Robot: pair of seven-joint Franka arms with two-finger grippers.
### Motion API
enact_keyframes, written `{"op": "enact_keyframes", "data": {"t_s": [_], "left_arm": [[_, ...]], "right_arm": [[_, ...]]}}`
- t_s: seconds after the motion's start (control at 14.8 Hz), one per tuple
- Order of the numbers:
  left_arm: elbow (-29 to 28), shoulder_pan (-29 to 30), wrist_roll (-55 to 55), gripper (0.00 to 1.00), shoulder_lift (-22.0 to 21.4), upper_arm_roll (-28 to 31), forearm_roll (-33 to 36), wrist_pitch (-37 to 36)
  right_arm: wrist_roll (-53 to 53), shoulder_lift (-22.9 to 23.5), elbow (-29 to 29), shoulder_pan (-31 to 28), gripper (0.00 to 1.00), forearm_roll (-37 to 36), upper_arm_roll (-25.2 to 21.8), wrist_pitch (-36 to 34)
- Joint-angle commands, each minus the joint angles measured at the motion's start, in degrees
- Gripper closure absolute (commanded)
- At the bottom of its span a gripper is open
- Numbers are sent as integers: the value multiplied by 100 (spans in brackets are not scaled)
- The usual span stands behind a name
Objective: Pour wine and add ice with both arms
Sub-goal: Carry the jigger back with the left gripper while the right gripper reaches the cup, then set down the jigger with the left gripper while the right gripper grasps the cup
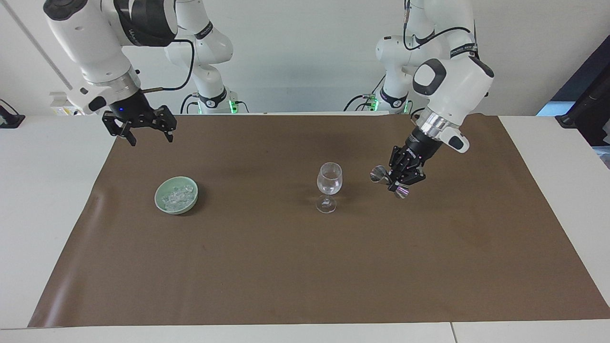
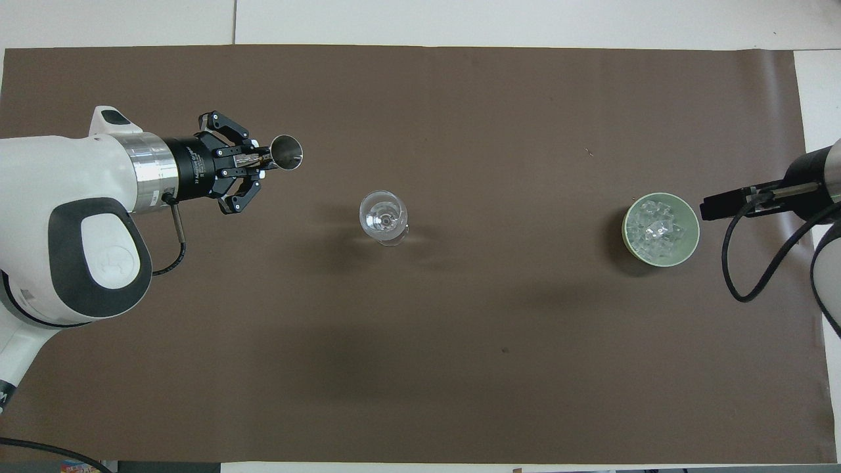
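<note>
A clear wine glass [image 1: 329, 181] [image 2: 383, 217] stands upright mid-mat. No wine shows, and I cannot tell whether the glass holds liquid. My left gripper [image 1: 399, 180] [image 2: 257, 157] is shut on the waist of a shiny metal jigger [image 1: 380, 175] [image 2: 286, 151]. It holds the jigger tilted on its side, above the mat beside the glass toward the left arm's end. Ice [image 1: 176, 196] [image 2: 657, 230] lies in a pale green bowl [image 1: 157, 197] [image 2: 683, 253]. My right gripper [image 1: 149, 137] [image 2: 708, 209] hangs open and empty above the mat by the bowl, toward the right arm's end.
A brown mat [image 1: 305, 267] [image 2: 460, 368] covers most of the white table [image 1: 47, 200]. The right arm's black cable [image 2: 755, 276] loops over the mat's edge beside the bowl.
</note>
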Motion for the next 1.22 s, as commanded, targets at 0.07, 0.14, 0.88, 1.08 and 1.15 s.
{"op": "enact_keyframes", "data": {"t_s": [0.07,0.14,0.88,1.08,1.15], "left_arm": [[-38,863,1191,100,78,-49,-992,-607],[-38,1109,1385,100,182,-58,-1290,-757],[-47,3403,3864,100,1184,-58,-3743,-2312],[-47,3598,4191,100,1474,-58,-4165,-2401],[-64,3720,4261,100,1597,-58,-4384,-2410]], "right_arm": [[-1145,-155,-861,-123,0,102,-3,715],[-1382,-77,-1002,-124,0,102,-3,908],[-2641,644,-2146,-185,8,102,-3,3088],[-2606,776,-2181,-194,9,102,-3,3247],[-2606,846,-2225,-211,14,102,-3,3378]]}}
